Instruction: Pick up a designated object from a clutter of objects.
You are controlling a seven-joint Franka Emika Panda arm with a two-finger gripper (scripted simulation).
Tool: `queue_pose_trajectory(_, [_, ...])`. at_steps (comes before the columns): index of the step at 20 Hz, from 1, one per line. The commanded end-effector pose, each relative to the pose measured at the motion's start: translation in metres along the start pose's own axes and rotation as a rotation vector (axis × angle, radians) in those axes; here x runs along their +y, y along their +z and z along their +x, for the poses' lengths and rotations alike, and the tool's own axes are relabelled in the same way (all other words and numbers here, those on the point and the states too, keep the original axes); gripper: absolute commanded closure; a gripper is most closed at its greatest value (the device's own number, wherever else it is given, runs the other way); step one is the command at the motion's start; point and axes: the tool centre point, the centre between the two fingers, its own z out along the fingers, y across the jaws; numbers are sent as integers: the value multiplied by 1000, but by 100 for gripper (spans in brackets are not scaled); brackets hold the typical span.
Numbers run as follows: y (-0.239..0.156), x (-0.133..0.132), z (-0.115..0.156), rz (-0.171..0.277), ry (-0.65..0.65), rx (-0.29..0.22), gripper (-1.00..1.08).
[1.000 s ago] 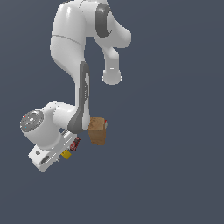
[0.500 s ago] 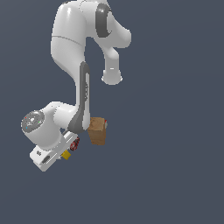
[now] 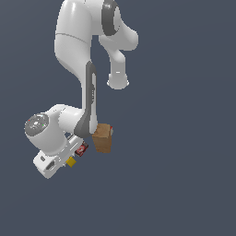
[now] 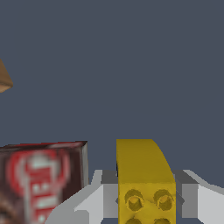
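Yellow, small and curved, the studded plastic piece (image 4: pixel 144 181) sits between the grey fingers (image 4: pixel 190 199) of the white gripper (image 3: pixel 69 159), apparently clamped, beside the dark red packet (image 4: pixel 41 179); grasp step judged under way, next calling for a straight lift clear of the tan-brown cardboard box (image 3: pixel 102 138).

Dark red packet (image 4: pixel 41 181) crowds the gripper (image 4: pixel 146 205); brown box (image 3: pixel 102 138) stands near.

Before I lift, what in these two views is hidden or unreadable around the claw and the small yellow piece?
- Claw: in the wrist view, both fingertips in frame; contact with the small yellow studded piece unconfirmed.
- Same yellow piece: too small in the exterior view to judge grip.
- Dark red packet with white label: print blurred, partly cropped.
- Tan-brown cardboard box: only a corner shows in the wrist view.
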Motion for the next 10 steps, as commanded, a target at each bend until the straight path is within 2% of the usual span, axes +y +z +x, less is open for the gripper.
queue_pose_trajectory(1, [-7, -6, 3, -1, 0, 0, 108])
queue_pose_trajectory(10, [-49, -44, 22, 1, -1, 0, 108])
